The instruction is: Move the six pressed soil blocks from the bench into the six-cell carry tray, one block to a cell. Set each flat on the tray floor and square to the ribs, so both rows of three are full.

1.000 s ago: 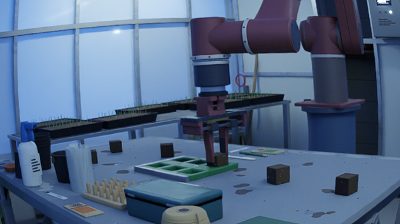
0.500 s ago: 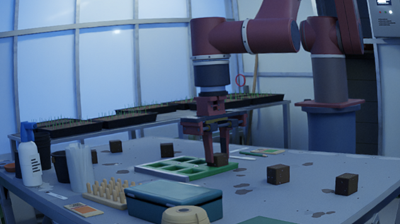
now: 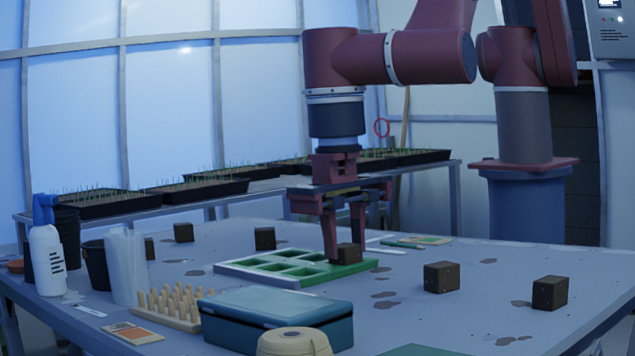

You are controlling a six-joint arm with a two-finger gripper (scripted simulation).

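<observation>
In the middle of the grey bench lies the green six-cell carry tray [image 3: 295, 267] with a pale rim. My gripper [image 3: 346, 254] stands over the tray's right end, pointing straight down, open, with a dark soil block [image 3: 350, 253] resting in the right-hand cell between its fingers. Two blocks [image 3: 442, 276] [image 3: 549, 292] sit on the bench to the right of the tray. Another block [image 3: 265, 238] sits just behind the tray, one [image 3: 184, 232] lies further back on the left, and one [image 3: 149, 248] is partly hidden behind a clear cup stack. The other tray cells I can see hold nothing.
A teal lidded box [image 3: 275, 321] sits in front of the tray, with a twine spool [image 3: 294, 350] and a wooden dibber board [image 3: 172, 304] near it. A spray bottle [image 3: 47, 252], black pots and cups crowd the left end. A pencil and labels lie behind the gripper.
</observation>
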